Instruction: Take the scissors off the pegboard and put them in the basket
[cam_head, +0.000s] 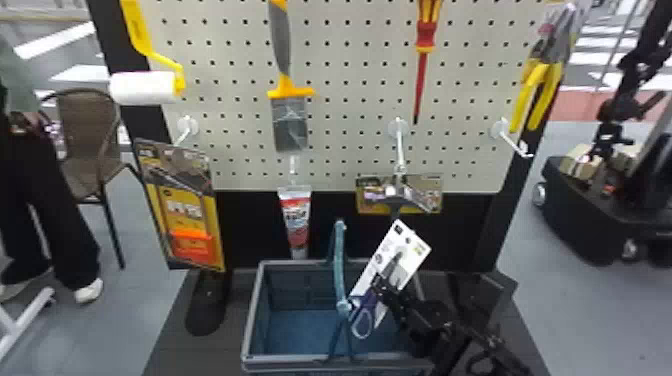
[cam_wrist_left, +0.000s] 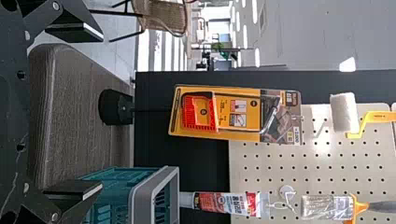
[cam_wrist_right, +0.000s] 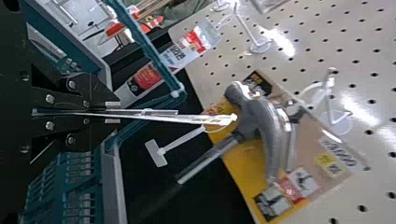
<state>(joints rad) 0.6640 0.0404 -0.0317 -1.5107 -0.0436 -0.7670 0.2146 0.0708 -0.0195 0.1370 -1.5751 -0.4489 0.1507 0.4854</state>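
one pair of purple-handled scissors (cam_head: 363, 322) on a white backing card (cam_head: 412, 247) is clamped in the right gripper (cam_wrist_right: 112, 112), off the pegboard (cam_head: 345, 145) and tilted above the right part of the blue-and-grey plastic basket (cam_head: 250, 320). what remains, i judge, is to lower and let go.

the basket's upright teal handle (cam_head: 339, 260) is just beside the card, so the card could snag on it or ride up on the rim. best to ease the load toward the robot's right of the handle, keep it inside the walls, and go down slowly, handles first. the fingers should part only once the lower end is near the basket's blue floor (cam_head: 310, 332), then back out straight up, without dragging the card.

the basket stands on a dark wood-grained base (cam_head: 172, 345); its blue floor shows on the handle's left.

the left gripper (cam_wrist_left: 100, 112) waits with fingers wide apart, facing the saw pack (cam_wrist_left: 233, 114).
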